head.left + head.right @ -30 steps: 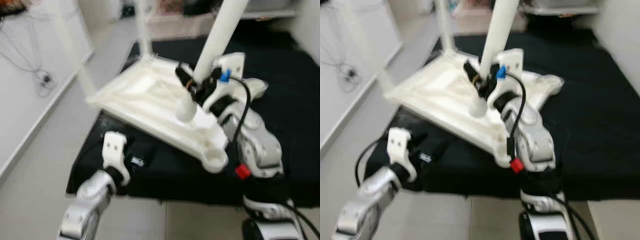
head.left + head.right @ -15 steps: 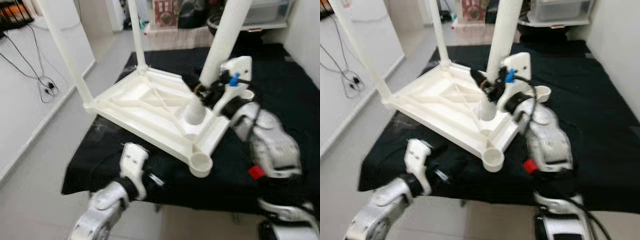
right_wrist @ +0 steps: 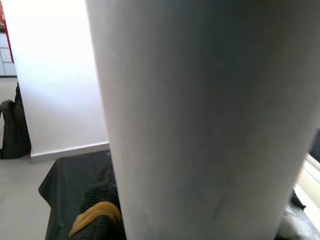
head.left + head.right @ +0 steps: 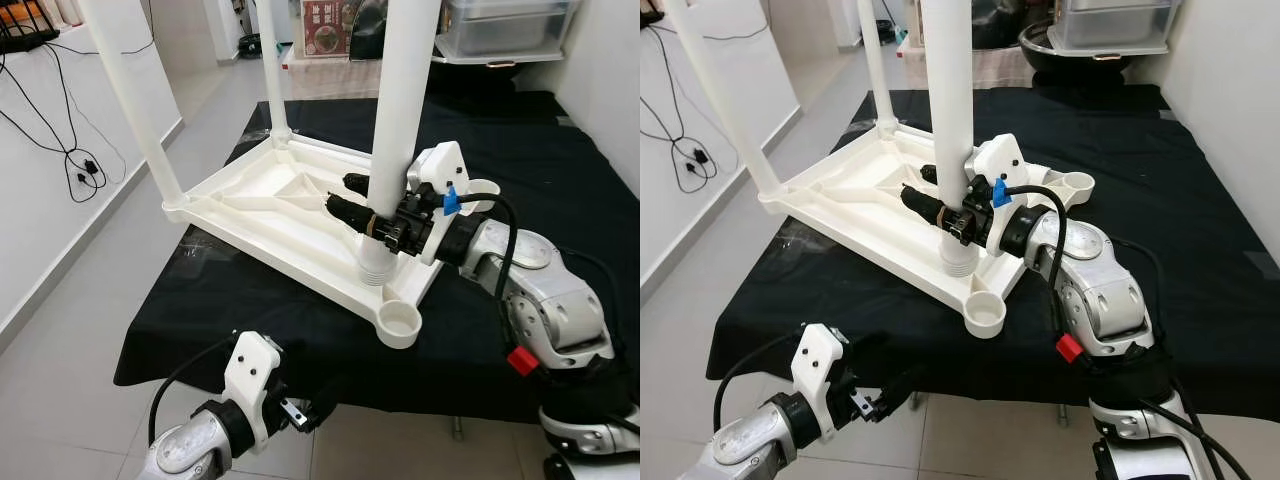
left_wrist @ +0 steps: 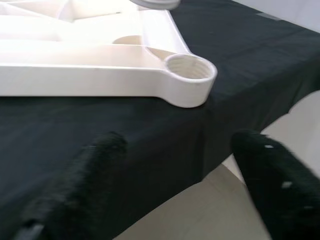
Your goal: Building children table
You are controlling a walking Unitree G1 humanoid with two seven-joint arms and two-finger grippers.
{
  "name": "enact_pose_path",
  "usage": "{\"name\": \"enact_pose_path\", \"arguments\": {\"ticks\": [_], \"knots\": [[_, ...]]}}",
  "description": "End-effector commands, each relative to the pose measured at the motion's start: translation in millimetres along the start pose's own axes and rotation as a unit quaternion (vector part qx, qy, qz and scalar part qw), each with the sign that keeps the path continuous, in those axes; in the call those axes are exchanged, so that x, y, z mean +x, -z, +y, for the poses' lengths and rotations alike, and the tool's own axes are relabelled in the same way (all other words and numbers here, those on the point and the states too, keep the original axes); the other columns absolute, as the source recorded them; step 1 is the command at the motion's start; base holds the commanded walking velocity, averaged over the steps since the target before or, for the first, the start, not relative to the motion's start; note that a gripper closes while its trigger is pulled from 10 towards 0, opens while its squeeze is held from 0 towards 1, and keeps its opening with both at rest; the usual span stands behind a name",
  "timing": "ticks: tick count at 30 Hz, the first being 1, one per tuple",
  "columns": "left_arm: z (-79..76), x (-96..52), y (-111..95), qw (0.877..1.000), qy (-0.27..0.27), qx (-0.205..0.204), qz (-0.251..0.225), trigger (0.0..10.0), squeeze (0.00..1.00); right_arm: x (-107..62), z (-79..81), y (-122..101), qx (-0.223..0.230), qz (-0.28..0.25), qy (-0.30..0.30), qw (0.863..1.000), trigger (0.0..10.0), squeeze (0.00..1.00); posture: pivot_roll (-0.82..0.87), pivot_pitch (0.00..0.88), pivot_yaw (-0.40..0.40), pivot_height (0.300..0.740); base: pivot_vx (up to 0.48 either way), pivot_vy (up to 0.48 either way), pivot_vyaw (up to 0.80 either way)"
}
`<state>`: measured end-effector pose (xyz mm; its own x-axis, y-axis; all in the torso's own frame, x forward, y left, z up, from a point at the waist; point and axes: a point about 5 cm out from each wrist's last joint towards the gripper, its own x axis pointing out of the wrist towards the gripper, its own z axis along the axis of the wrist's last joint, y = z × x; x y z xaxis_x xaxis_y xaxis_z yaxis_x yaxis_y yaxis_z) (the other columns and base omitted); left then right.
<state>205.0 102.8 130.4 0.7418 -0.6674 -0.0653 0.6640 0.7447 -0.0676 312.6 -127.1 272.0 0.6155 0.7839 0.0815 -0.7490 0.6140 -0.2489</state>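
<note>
Because the white leg [image 4: 400, 110] is a long, smooth plastic tube, you should expect it to be light and stiff but slippery, and to lever hard against any grip taken far from its base. Low on the shaft, just above the threaded end, looks like the best place to hold it, and that is where your right gripper [image 4: 372, 215] has it: the jaws are closed around the tube from its far and near sides, with the leg running upright between them. The right wrist view has the white shaft pressed close against the lens, which fits a tight hold.

Directly below the jaws, the leg's ribbed foot hangs over the upturned tabletop [image 4: 270, 205], not seated in any socket. Just beside the foot, toward you, an empty socket [image 4: 402, 322] waits at the near corner. Two other legs [image 4: 130, 100] stand upright at the tabletop's left corners.

Beneath the tabletop lies a black cloth covering the table [image 4: 560, 180]. Your left gripper [image 4: 300, 415] hangs at the cloth's near edge, jaws spread and holding nothing.
</note>
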Motion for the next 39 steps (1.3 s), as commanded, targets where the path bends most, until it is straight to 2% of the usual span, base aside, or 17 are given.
{"name": "enact_pose_path", "arguments": {"ticks": [1, 9, 10, 11, 12, 13, 15, 20, 23, 24, 30, 31, 37, 39], "knots": [[1.1, -3.0, 0, 1.000, -0.016, 0.008, 0.002, 0.0, 0.00, 0.8, -0.6, 2, 0.000, 0.008, -0.003, 1.000, 10.0, 0.00, -0.04, 0.145, 0.043, 0.740, 0.000, 0.000, 0.00], [2.3, -3.8, -1, 1.000, -0.028, 0.003, -0.001, 0.0, 0.00, -1.6, -4.7, 3, 0.002, 0.014, -0.005, 1.000, 10.0, 0.00, -0.04, 0.147, 0.043, 0.740, 0.000, 0.000, 0.00], [0.1, -5.2, 1, 1.000, -0.016, 0.004, 0.004, 0.0, 0.00, -7.8, -6.6, 3, 0.027, 0.014, -0.035, 0.999, 10.0, 0.00, -0.04, 0.147, 0.041, 0.740, 0.000, 0.000, 0.00], [0.1, -5.2, 1, 1.000, -0.016, 0.004, 0.004, 0.0, 0.00, -7.8, -6.6, 3, 0.027, 0.014, -0.035, 0.999, 10.0, 0.00, -0.04, 0.147, 0.041, 0.740, 0.000, 0.000, 0.00], [-2.4, -6.6, 2, 1.000, 0.000, 0.013, 0.011, 0.0, 0.00, -18.1, -7.3, 3, 0.065, 0.011, -0.088, 0.994, 10.0, 0.00, -0.04, 0.153, 0.042, 0.740, 0.000, 0.000, 0.00], [-2.4, -6.6, 2, 1.000, 0.000, 0.013, 0.011, 0.0, 0.00, -18.1, -7.3, 3, 0.065, 0.011, -0.088, 0.994, 10.0, 0.00, -0.04, 0.153, 0.042, 0.740, 0.000, 0.000, 0.00], [-2.7, -6.7, 2, 0.999, 0.009, 0.040, 0.013, 0.0, 0.00, -29.9, -6.5, 5, 0.094, 0.010, -0.137, 0.986, 10.0, 0.00, -0.04, 0.159, 0.042, 0.740, 0.000, 0.000, 0.00], [-0.4, -5.8, 2, 0.998, 0.011, 0.059, 0.016, 0.0, 0.00, -43.5, -3.1, 20, 0.057, 0.054, -0.182, 0.980, 10.0, 0.00, -0.04, 0.164, 0.043, 0.740, 0.000, 0.000, 0.00], [-0.2, -6.4, 1, 0.998, 0.015, 0.062, 0.014, 0.0, 0.00, -47.1, -1.5, 22, 0.063, 0.047, -0.196, 0.978, 10.0, 0.00, -0.03, 0.177, 0.049, 0.740, 0.000, 0.000, 0.00], [-0.6, -7.3, 0, 0.997, 0.024, 0.069, 0.013, 0.0, 0.00, -47.2, -5.7, 19, 0.075, 0.016, -0.183, 0.980, 10.0, 0.00, -0.03, 0.186, 0.056, 0.740, 0.000, 0.000, 0.00], [0.4, -7.7, -2, 0.996, 0.033, 0.087, 0.012, 0.0, 0.00, -49.6, -14.3, 20, 0.083, -0.014, -0.153, 0.985, 10.0, 0.00, -0.02, 0.196, 0.069, 0.740, 0.000, 0.000, 0.00], [0.5, -10.3, -3, 0.995, 0.042, 0.090, 0.011, 0.0, 0.00, -52.6, -6.4, 21, 0.090, -0.013, -0.186, 0.978, 10.0, 0.00, -0.01, 0.216, 0.091, 0.740, 0.000, 0.000, 0.00], [0.2, -12.3, -5, 0.994, 0.049, 0.094, 0.008, 0.0, 0.00, -54.1, 1.0, 22, 0.088, -0.007, -0.219, 0.972, 10.0, 0.00, 0.00, 0.227, 0.098, 0.740, 0.000, 0.000, 0.00], [0.0, -12.6, -6, 0.993, 0.053, 0.103, 0.010, 0.0, 0.00, -52.1, 3.4, 19, 0.073, -0.004, -0.240, 0.968, 10.0, 0.00, 0.01, 0.233, 0.105, 0.740, 0.000, 0.000, 0.00]]}}
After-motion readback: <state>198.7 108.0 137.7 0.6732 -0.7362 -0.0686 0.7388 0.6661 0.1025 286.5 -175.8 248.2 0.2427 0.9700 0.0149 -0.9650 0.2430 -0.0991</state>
